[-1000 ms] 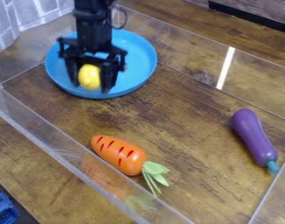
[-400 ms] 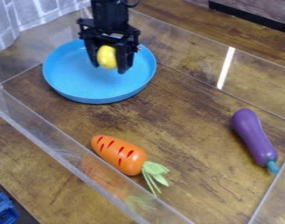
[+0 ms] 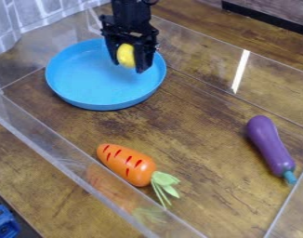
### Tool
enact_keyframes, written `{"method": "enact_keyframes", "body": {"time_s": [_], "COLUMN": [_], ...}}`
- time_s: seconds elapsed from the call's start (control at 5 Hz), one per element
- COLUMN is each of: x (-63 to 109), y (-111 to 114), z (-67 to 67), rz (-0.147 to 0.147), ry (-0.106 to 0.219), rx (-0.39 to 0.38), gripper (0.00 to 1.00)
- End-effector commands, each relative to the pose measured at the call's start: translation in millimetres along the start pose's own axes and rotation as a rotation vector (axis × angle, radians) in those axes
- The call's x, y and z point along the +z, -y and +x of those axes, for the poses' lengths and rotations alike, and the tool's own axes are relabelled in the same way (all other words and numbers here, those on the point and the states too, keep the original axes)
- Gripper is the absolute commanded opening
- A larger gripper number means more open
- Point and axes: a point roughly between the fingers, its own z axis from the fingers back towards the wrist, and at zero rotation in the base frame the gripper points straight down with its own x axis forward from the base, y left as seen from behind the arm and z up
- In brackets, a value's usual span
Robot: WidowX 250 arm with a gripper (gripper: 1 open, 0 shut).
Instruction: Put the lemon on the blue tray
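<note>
The blue tray lies at the back left of the wooden table, a round shallow dish with a raised rim. My black gripper hangs over the tray's right rim. It is shut on the lemon, a small bright-yellow oval that shows between the two dark fingers. The lemon is held above the tray and does not rest on it. The arm rises out of the top of the picture.
An orange carrot with green leaves lies at the front centre. A purple eggplant lies at the right. Clear plastic walls fence the work area along the front left and back.
The gripper has carried the lemon from low over the tray's middle up and to the right, to the tray's right rim. The carrot and eggplant have not moved.
</note>
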Motion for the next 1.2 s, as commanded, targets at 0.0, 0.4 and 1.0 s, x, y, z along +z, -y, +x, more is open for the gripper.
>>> {"method": "enact_keyframes", "body": {"time_s": [0.0,0.4,1.0], "x": [23.3,-0.5,3.7], "y": [-11,-30,-27], "z": [20.3,31.3,48.7], "rz": [0.029,0.028,0.027], "ry": [0.066,0.067,0.069], "rx": [-0.026,-0.159,-0.342], "gripper": [0.0,0.0,0.0]}}
